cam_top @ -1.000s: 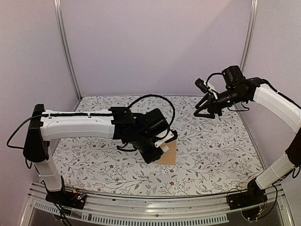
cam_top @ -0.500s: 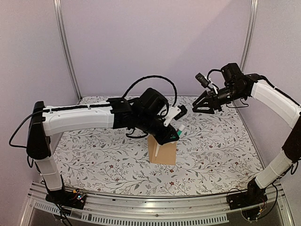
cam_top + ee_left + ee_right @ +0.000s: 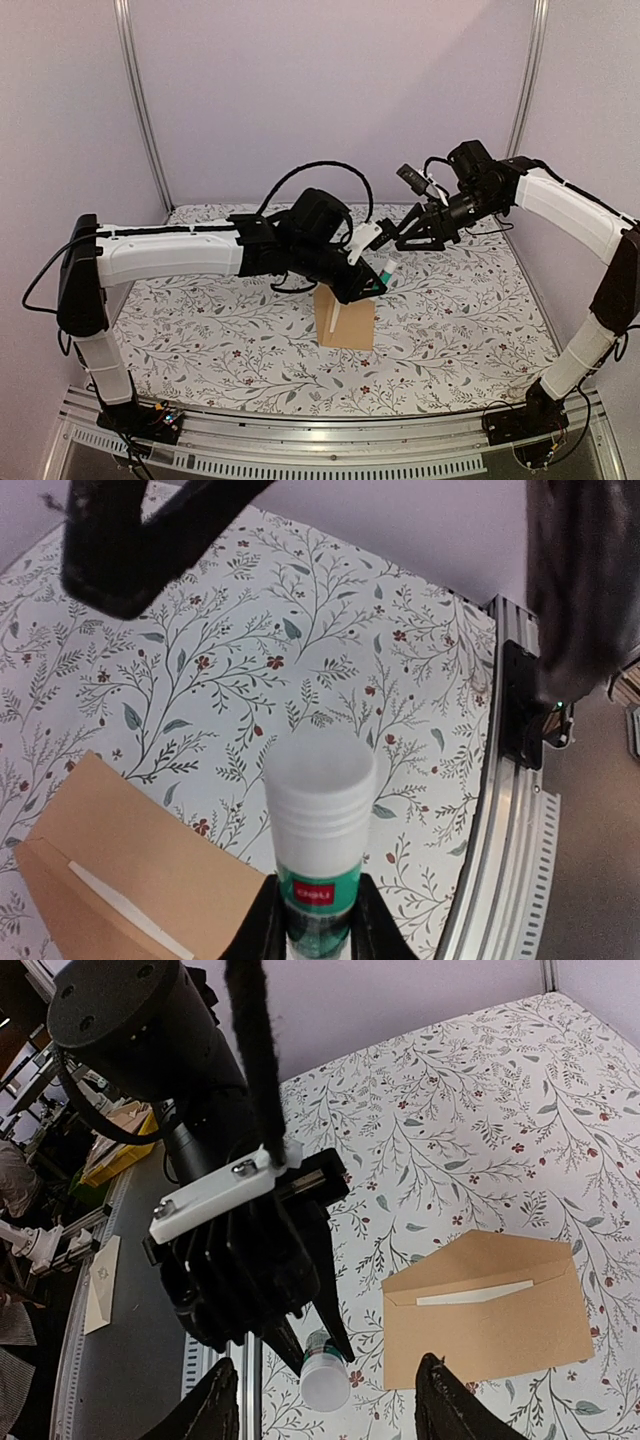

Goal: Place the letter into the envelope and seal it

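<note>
The tan envelope [image 3: 352, 324] lies on the floral table, its pointed flap open toward the left. The letter shows only as a thin cream strip [image 3: 475, 1293] at the envelope's mouth; the rest is hidden inside. My left gripper [image 3: 372, 281] is shut on a green glue stick with a white cap [image 3: 318, 820] and holds it in the air above the envelope [image 3: 100, 880], cap pointing toward my right gripper. My right gripper [image 3: 408, 238] is open and empty. Its fingers [image 3: 215, 1407] stand either side of the glue stick [image 3: 325, 1378], a short way off the cap.
The left arm's black cable [image 3: 315, 172] loops above its wrist. An aluminium rail [image 3: 330, 455] runs along the table's near edge. Metal posts [image 3: 140, 100] and pale walls close in the back and sides.
My left gripper rose higher above the envelope, carrying the glue stick up and to the right. My right gripper moved left and down toward the glue stick's cap.
</note>
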